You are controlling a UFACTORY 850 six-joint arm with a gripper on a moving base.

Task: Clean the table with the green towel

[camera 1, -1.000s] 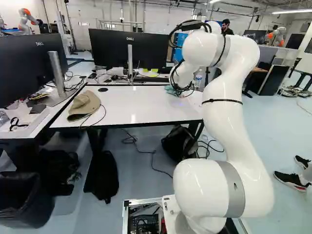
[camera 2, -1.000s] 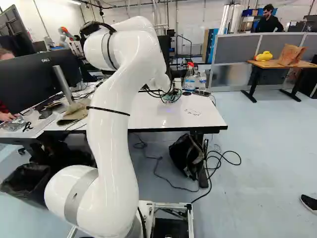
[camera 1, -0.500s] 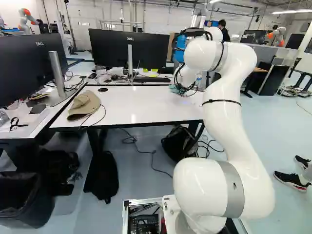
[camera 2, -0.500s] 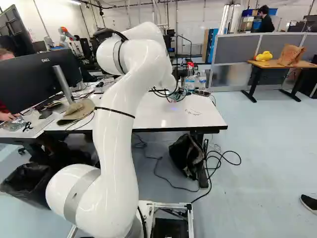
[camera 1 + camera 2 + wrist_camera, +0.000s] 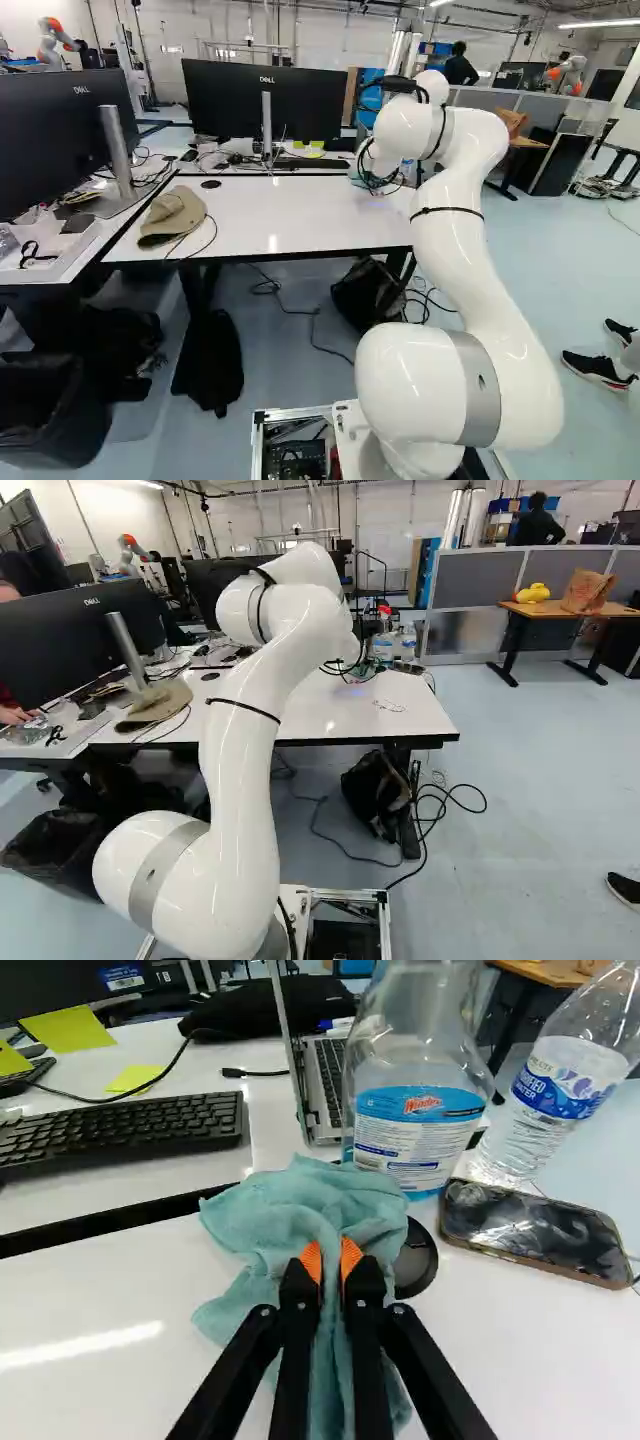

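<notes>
The green towel [image 5: 265,1215] is clamped in the claw [image 5: 331,1252], on the surface [image 5: 100,1295]. If it is pushed ahead, the spray bottle [image 5: 420,1125] just beyond could be toppled; by a wide sideways sweep, the phone [image 5: 530,1232] could be dragged off.

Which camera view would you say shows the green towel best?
The wrist view: there the green towel looks large and near, bunched on the table, its folds pinched in the claw. Both base views show only a small patch of it, far off by the cables on the arm.
</notes>
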